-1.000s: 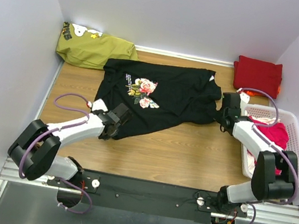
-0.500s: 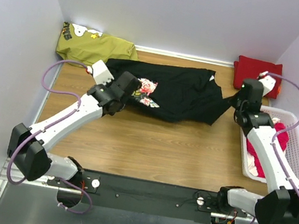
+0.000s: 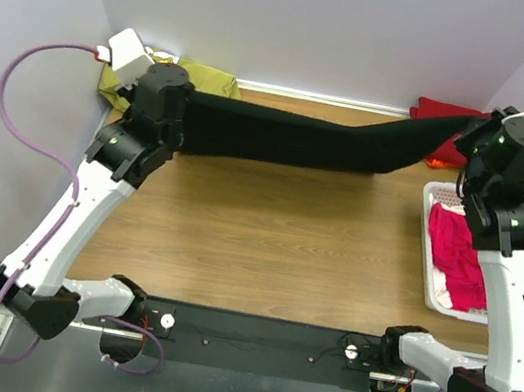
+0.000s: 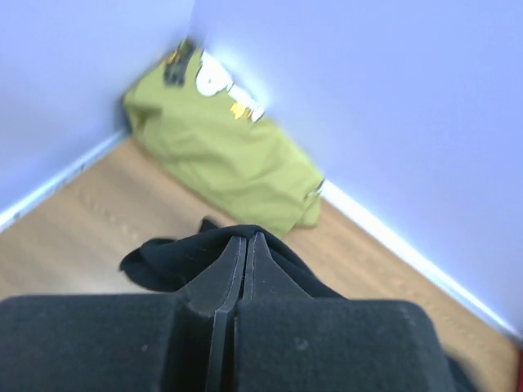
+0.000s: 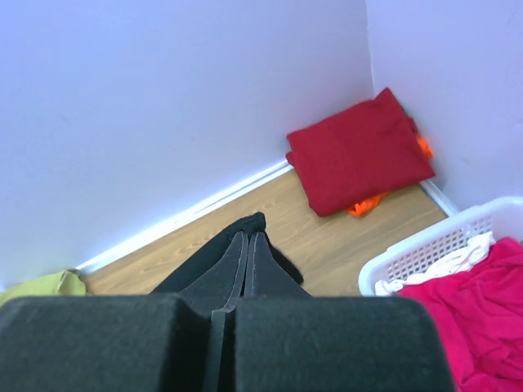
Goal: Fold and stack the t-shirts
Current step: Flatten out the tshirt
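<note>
Tension is the point: my left gripper and right gripper are each clamped shut on one end of the soft black cloth t-shirt, holding it stretched taut over the brown wooden table, likely to smooth it flat for folding; which edge I hold is unclear.

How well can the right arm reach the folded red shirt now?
Probably not yet. The red shirt lies near, nothing between, but the right gripper is shut on the black t-shirt, shared with the left gripper.
</note>
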Action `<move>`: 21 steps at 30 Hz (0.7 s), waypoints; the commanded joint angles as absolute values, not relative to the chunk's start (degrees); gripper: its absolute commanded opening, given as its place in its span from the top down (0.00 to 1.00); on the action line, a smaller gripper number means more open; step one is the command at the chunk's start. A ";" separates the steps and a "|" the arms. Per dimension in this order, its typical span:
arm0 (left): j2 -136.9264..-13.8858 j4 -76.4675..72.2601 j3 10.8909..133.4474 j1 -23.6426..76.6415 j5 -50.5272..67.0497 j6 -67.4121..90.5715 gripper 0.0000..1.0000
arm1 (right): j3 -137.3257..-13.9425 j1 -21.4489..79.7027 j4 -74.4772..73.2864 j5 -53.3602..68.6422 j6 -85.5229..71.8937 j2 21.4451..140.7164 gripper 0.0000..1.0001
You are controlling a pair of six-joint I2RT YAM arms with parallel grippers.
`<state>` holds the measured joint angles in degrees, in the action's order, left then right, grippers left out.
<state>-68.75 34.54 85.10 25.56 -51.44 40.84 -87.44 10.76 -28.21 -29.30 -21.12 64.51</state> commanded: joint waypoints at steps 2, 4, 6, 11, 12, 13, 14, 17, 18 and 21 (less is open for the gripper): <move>-59.25 21.91 86.66 25.14 -49.05 23.49 1.00 | -90.70 10.37 -31.38 -27.95 -17.14 57.67 0.99; -56.01 20.05 86.92 25.14 -46.94 21.63 1.00 | -92.80 10.46 -31.99 -26.37 -16.09 55.56 0.99; -54.59 18.72 87.97 25.14 -45.27 19.87 1.00 | -95.17 10.46 -32.60 -24.45 -15.47 54.85 0.99; -55.19 16.88 93.86 25.14 -44.38 16.97 1.00 | -103.95 10.46 -33.40 -21.10 -14.59 56.68 0.99; -55.80 16.61 94.82 25.14 -44.91 16.44 1.00 | -105.37 10.37 -33.31 -21.01 -14.24 57.73 0.99; -57.55 16.18 96.75 25.14 -45.17 15.39 1.00 | -106.51 10.37 -33.31 -21.01 -13.80 58.88 0.99; -58.44 14.95 97.64 25.14 -45.44 14.95 1.00 | -108.70 10.37 -33.05 -21.09 -13.54 60.45 0.99; -63.09 12.23 100.71 25.14 -46.14 13.72 1.00 | -111.52 10.37 -31.56 -21.71 -12.22 66.96 0.99; -64.41 11.52 101.24 25.14 -46.14 13.36 1.00 | -113.53 10.46 -31.20 -21.62 -11.69 70.71 0.99; -69.60 8.36 102.74 25.05 -45.97 12.57 1.00 | -118.54 10.37 -29.62 -22.23 -10.47 75.92 0.99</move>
